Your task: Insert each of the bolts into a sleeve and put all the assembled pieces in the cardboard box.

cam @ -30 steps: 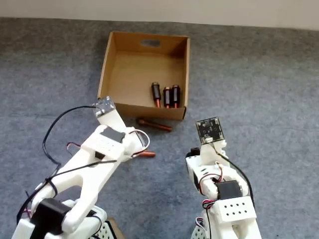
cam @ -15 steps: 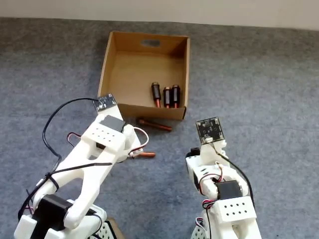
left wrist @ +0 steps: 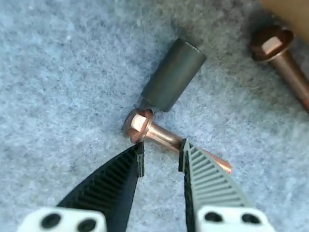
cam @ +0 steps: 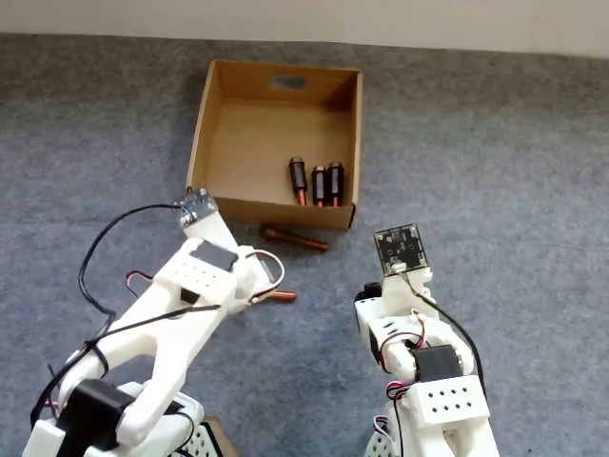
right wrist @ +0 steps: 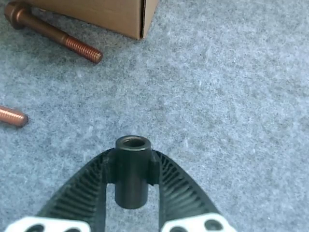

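The worktop (cam: 533,190) is covered edge to edge by a grey, felt-like carpet with a short, mottled nap of lighter and darker flecks. Beyond the carpet's far edge runs a plain, pale beige strip (cam: 400,17); whether it is wall or bare surface cannot be told. At the carpet's near edge a small brown corner (cam: 219,440) shows. The light is soft and even, leaving only faint, blurred shadows on the carpet.
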{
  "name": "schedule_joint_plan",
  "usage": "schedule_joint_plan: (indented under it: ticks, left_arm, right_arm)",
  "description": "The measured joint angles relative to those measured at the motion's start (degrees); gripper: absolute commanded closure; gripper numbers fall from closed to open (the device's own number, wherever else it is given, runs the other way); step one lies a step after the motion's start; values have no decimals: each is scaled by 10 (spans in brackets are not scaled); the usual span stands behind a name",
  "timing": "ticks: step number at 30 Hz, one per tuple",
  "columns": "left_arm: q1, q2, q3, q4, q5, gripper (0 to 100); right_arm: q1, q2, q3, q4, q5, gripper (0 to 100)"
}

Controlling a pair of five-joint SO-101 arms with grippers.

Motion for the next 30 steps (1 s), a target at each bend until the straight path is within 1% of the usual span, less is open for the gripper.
schedule_joint_plan:
  ticks: [4,11,16,21,24,26,30]
  left_arm:
    - [0,0,2,-11,0,859]
    - [-2,2,44,-98,1,859]
    - [-5,2,45,-98,2,859]
    - [-42,2,45,-97,2,859]
    - [-90,9,50,-96,2,859]
    - [-109,8,52,-96,1,859]
    - [-114,8,53,-94,1,859]
  right_arm:
    - [0,0,0,0,0,992]
    - [0,0,0,0,0,992]
    - [0,0,0,0,0,992]
    - [0,0,0,0,0,992]
    - [0,0,0,0,0,992]
    - [0,0,0,0,0,992]
    - [0,0,0,0,0,992]
